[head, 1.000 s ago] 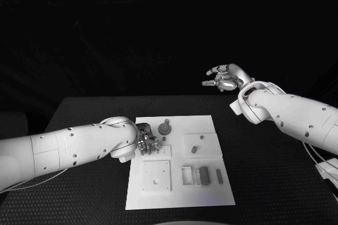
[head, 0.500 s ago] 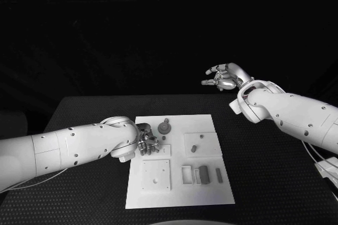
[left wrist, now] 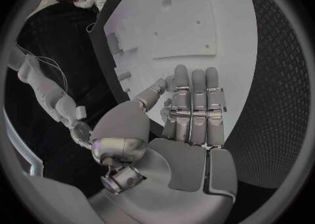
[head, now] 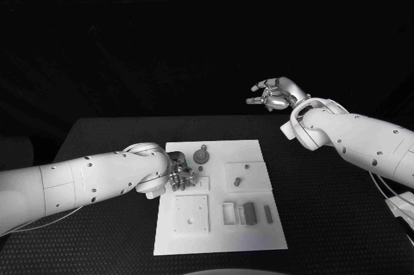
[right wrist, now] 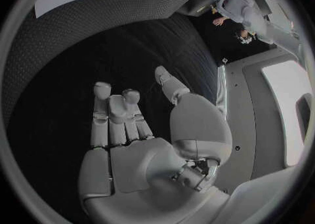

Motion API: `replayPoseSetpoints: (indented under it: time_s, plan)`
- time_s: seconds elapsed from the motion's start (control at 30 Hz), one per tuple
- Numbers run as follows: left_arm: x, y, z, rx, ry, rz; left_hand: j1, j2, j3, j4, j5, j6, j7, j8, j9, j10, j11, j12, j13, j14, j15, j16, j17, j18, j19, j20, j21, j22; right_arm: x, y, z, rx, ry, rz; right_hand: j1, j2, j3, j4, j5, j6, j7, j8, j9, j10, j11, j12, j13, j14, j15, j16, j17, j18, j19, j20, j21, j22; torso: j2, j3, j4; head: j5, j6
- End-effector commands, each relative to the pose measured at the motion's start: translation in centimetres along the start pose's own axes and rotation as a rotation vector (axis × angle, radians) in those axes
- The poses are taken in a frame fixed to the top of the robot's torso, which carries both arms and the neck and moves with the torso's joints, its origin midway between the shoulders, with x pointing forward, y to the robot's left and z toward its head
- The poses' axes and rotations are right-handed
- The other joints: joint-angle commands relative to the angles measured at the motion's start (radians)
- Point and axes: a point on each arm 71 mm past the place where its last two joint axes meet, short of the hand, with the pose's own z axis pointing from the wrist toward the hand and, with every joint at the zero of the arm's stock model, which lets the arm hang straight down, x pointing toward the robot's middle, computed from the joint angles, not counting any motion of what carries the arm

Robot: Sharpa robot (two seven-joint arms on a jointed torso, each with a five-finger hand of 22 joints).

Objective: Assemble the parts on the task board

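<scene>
The left hand (head: 179, 173) hovers empty, fingers close together, over the task board (head: 250, 236)'s left edge; it should lower squarely onto a part. The right hand (head: 274, 94) is raised, loosely curled, right of centre.

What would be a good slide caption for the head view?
Left hand hovers at the white task board's left edge among small grey parts; right hand is raised beyond the black table.

Left arm enters from left edge of head view, forearm bent toward frame centre. Left hand (head: 180, 172) low at centre-left, fingers (left wrist: 194, 103) straight, close together, holding nothing. Right arm enters from right edge, raised. Right hand (head: 274, 94) upper right, fingers (right wrist: 115, 109) loosely curled, apart, empty.
</scene>
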Motion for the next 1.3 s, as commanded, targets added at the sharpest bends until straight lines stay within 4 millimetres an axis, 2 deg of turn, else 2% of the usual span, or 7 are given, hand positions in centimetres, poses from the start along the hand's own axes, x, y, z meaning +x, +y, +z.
replayPoseSetpoints:
  time_s: [0.03, 0.9, 1.07, 1.23, 1.3]
  plan:
    - [0.19, -0.17, 0.09, 0.004, 0.016, 0.011, -0.009, 0.003, 0.006, 0.0, 0.004, 0.039, -0.032, 0.003, 0.001, -0.005, -0.004, 0.007, 0.002, -0.001, -0.004, 0.005, 0.001, -0.005, -0.005, -0.006, 0.004, 0.002, 0.15, 0.16, 0.03, -0.007, 0.014, 0.002, 0.0, 0.009, -0.006, -0.003, 0.0, 0.009, 0.003, 0.006, 0.001, -0.008, 0.0, 0.006, -0.002, -0.017, -0.01, 0.007, -0.001, 0.03, 0.0, -0.007, -0.004, 0.016, 0.0, -0.0006, 0.0002, -0.002, 0.0]
    - [0.34, -0.25, 0.75, -0.002, 0.014, 0.011, -0.044, -0.007, -0.012, 0.016, 0.003, 0.047, -0.035, 0.005, 0.009, -0.008, -0.007, 0.022, 0.022, -0.001, -0.006, 0.023, 0.001, -0.004, 0.0, -0.008, 0.008, 0.019, 0.26, 0.28, 0.0, -0.009, 0.02, 0.004, -0.001, 0.01, -0.008, -0.005, 0.0, 0.008, 0.003, 0.006, 0.0, -0.008, 0.0, 0.007, -0.003, -0.018, -0.01, 0.007, -0.001, 0.03, -0.001, -0.007, -0.004, 0.016, 0.0, -0.0004, -0.0004, -0.005, -0.003]
    - [0.43, -0.28, 0.74, -0.001, 0.025, 0.017, -0.06, -0.022, -0.042, 0.009, 0.003, 0.05, -0.037, 0.007, 0.014, -0.008, -0.009, 0.028, 0.03, -0.001, -0.007, 0.03, 0.001, -0.002, 0.001, -0.009, 0.01, 0.026, 0.24, 0.25, -0.01, -0.008, 0.02, 0.004, -0.001, 0.01, -0.009, -0.005, 0.0, 0.008, 0.003, 0.006, 0.0, -0.009, 0.0, 0.007, -0.003, -0.018, -0.009, 0.007, -0.001, 0.03, -0.001, -0.007, -0.004, 0.016, 0.0, 0.0001, -0.0003, -0.006, -0.004]
    - [0.41, -0.16, 0.73, -0.005, 0.027, 0.018, -0.081, -0.065, -0.078, 0.002, 0.003, 0.048, -0.037, 0.006, 0.016, -0.012, -0.009, 0.031, 0.035, -0.003, -0.008, 0.033, 0.0, -0.002, 0.0, -0.009, 0.008, 0.03, 0.19, 0.2, -0.02, -0.007, 0.019, 0.003, -0.002, 0.009, -0.01, -0.005, 0.0, 0.007, 0.003, 0.006, 0.0, -0.009, 0.001, 0.007, -0.004, -0.018, -0.009, 0.007, -0.002, 0.03, -0.001, -0.007, -0.005, 0.015, 0.0, -0.0003, 0.001, -0.007, -0.004]
    - [0.37, -0.09, 0.72, -0.006, 0.025, 0.017, -0.086, -0.073, -0.089, -0.001, 0.003, 0.047, -0.038, 0.005, 0.017, -0.014, -0.009, 0.031, 0.037, -0.005, -0.008, 0.034, -0.001, -0.001, -0.001, -0.009, 0.007, 0.031, 0.18, 0.2, -0.03, -0.007, 0.019, 0.003, -0.003, 0.009, -0.011, -0.005, 0.0, 0.006, 0.003, 0.006, 0.0, -0.009, 0.001, 0.007, -0.004, -0.019, -0.009, 0.007, -0.002, 0.03, -0.001, -0.006, -0.005, 0.015, 0.0, -0.0003, 0.001, -0.007, -0.004]
